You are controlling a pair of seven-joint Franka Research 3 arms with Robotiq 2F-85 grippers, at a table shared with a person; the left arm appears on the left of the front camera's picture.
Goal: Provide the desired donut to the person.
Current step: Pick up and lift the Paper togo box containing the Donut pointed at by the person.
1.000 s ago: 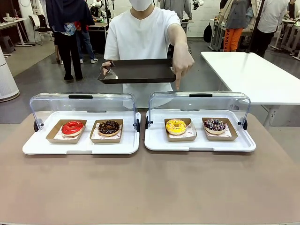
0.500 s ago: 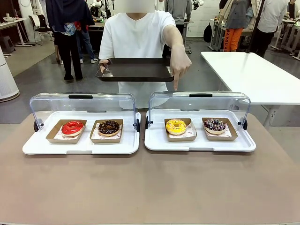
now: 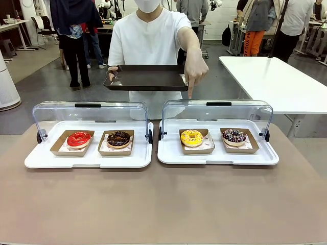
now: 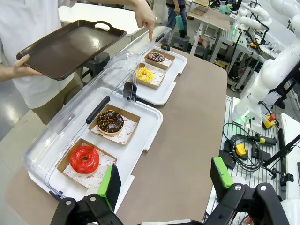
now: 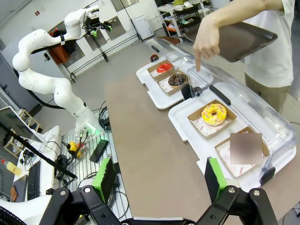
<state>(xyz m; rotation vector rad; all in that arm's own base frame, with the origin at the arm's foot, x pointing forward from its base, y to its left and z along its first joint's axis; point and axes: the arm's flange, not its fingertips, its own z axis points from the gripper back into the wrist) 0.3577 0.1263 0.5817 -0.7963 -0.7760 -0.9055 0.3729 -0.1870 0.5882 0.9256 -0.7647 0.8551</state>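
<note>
The person (image 3: 148, 41) in a white shirt stands at the far side, one hand holding a dark tray (image 3: 145, 77). The other hand (image 3: 195, 69) points a finger down over the left half of the right display case, above the yellow donut (image 3: 192, 137) (image 4: 144, 74) (image 5: 213, 114). Beside it lies a dark sprinkled donut (image 3: 234, 135). The left case holds a red donut (image 3: 79, 139) (image 4: 85, 159) and a chocolate donut (image 3: 119, 138) (image 4: 110, 121). My left gripper (image 4: 165, 166) and right gripper (image 5: 158, 164) hang open, well back from the cases, holding nothing.
Both white cases (image 3: 87, 159) (image 3: 219, 158) have clear lids rolled back toward the person. Bare brown tabletop (image 3: 163, 204) lies on my side of them. A white table (image 3: 276, 81) stands at the back right. Other people stand far behind.
The person has shifted the tray slightly to the left and down. The pointing hand stays over the right case. My grippers have not moved.
</note>
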